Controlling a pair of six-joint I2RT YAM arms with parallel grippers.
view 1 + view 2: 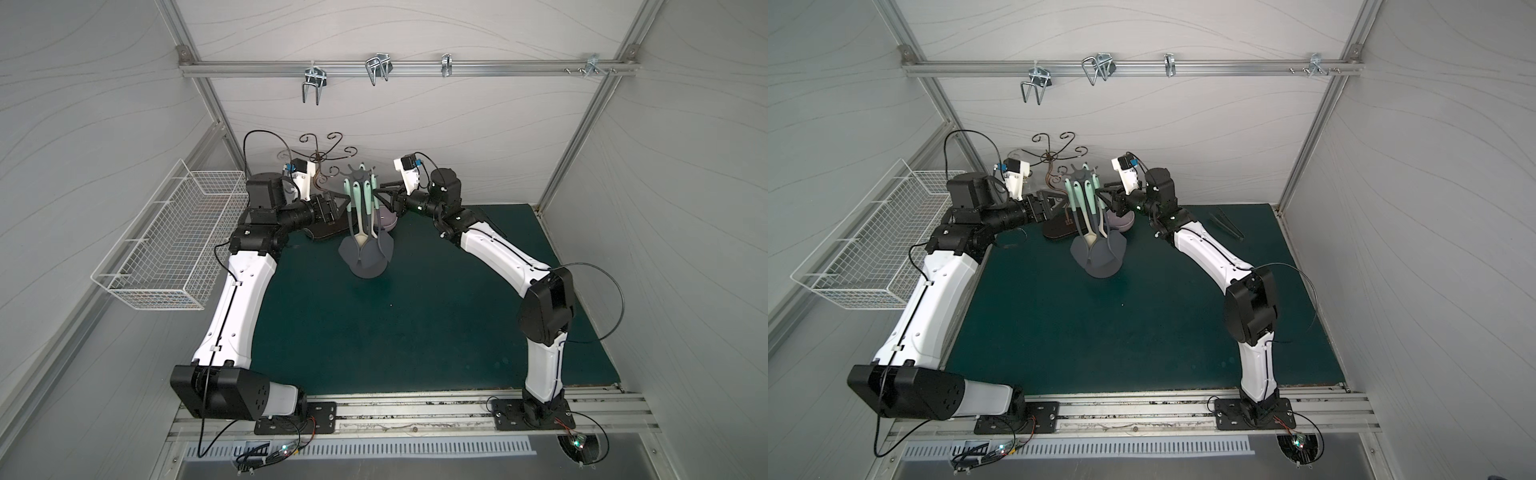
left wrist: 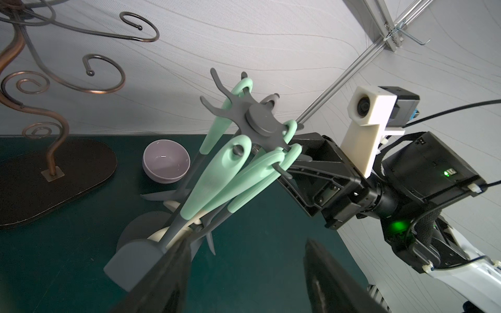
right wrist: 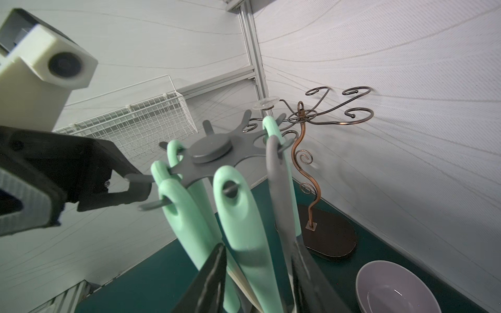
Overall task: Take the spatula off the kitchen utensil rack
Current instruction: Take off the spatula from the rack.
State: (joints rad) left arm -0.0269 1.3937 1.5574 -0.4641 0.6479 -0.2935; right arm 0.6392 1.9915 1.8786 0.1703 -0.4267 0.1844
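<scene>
Spatula [image 2: 130, 257] blade part-hidden by left end effector [image 2: 248, 244]; rack [image 2: 260, 119] pole mostly obsc.

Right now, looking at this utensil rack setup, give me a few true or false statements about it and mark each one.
1. Several mint-green handles hang from the kitchen utensil rack. True.
2. The lilac bowl lies upside down. False: it sits open side up on the mat.
3. The white wire basket stands on the mat. False: it is fixed to the side wall, off the mat.
4. The left gripper and the right gripper flank the rack, one on each side. True.
</scene>
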